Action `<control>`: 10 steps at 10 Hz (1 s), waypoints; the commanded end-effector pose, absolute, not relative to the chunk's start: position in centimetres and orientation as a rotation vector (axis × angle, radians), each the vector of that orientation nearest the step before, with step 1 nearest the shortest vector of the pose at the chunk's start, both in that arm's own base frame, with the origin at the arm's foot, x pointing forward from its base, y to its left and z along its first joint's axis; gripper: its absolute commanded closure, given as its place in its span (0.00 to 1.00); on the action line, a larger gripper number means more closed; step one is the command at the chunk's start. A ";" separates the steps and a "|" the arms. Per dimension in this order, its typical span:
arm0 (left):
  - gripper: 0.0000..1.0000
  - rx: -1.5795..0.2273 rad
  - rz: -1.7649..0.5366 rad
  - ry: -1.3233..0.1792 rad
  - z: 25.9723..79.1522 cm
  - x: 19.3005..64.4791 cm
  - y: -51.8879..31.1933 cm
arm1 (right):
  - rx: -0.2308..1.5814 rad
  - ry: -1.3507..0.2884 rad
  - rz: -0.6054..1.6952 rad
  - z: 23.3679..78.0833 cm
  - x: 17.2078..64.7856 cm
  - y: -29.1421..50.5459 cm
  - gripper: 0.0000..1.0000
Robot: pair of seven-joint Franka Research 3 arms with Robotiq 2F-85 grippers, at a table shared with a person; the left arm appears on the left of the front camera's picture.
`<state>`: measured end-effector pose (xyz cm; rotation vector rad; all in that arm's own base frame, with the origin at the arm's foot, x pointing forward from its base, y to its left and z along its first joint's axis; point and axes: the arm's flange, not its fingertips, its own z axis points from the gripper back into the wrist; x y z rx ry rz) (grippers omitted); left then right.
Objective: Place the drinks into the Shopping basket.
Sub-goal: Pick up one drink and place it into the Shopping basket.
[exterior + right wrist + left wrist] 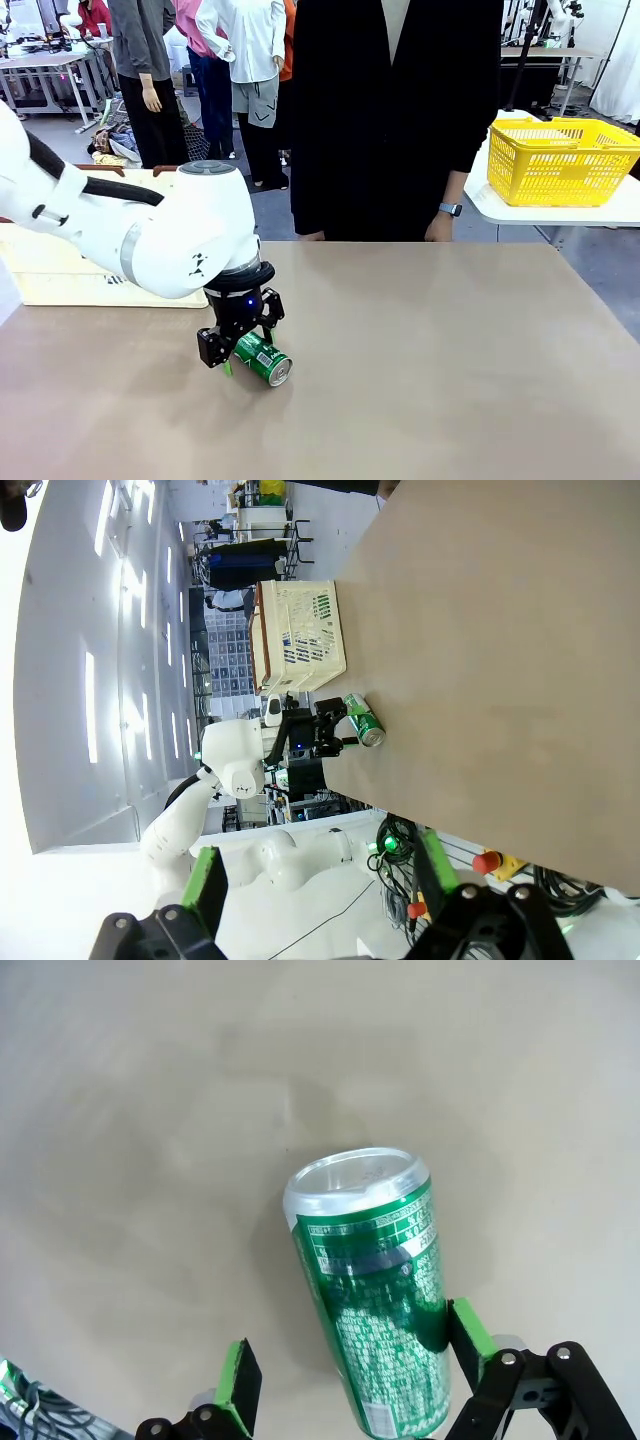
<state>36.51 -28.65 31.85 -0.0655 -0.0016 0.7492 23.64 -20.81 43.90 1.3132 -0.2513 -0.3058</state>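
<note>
The green can (264, 359) lies on its side on the tan table, silver top toward the robot's side. My left gripper (238, 350) is down over it, open, straddling the can's lower half. In the left wrist view the green can (383, 1300) lies between the pads; the right pad (467, 1338) is against it and the left pad (240, 1384) stands well apart. The Shopping basket (60, 272) sits at the table's far left, mostly behind my left arm. My right gripper (322, 880) is open and holds nothing. The blue can is out of view.
A person in black stands at the far edge with a hand (438, 229) near the table. A yellow mesh basket (562, 160) sits on a separate white table at the right. In the right wrist view the cream basket (300, 635) stands beside the green can (363, 720).
</note>
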 end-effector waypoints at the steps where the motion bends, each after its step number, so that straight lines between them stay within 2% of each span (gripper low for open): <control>1: 0.00 -0.041 0.766 -0.042 31.2 37.1 -29.8 | 1.309 -0.249 -0.283 44.0 23.5 -21.1 0.00; 2: 0.00 -0.034 0.760 -0.040 31.0 37.3 -29.9 | 1.309 -0.249 -0.283 44.0 23.5 -21.1 0.00; 3: 0.15 -0.032 0.759 -0.038 30.8 37.4 -29.9 | 1.309 -0.249 -0.283 44.0 23.5 -21.1 0.00; 4: 0.63 -0.016 0.755 -0.026 30.6 37.5 -29.8 | 1.309 -0.249 -0.283 44.0 23.5 -21.1 0.00; 5: 1.00 -0.011 0.752 -0.026 30.6 37.5 -29.9 | 1.309 -0.249 -0.283 44.0 23.5 -21.1 0.00; 10: 1.00 0.001 0.741 -0.011 30.3 37.7 -29.9 | 1.309 -0.249 -0.283 44.0 23.5 -21.1 0.00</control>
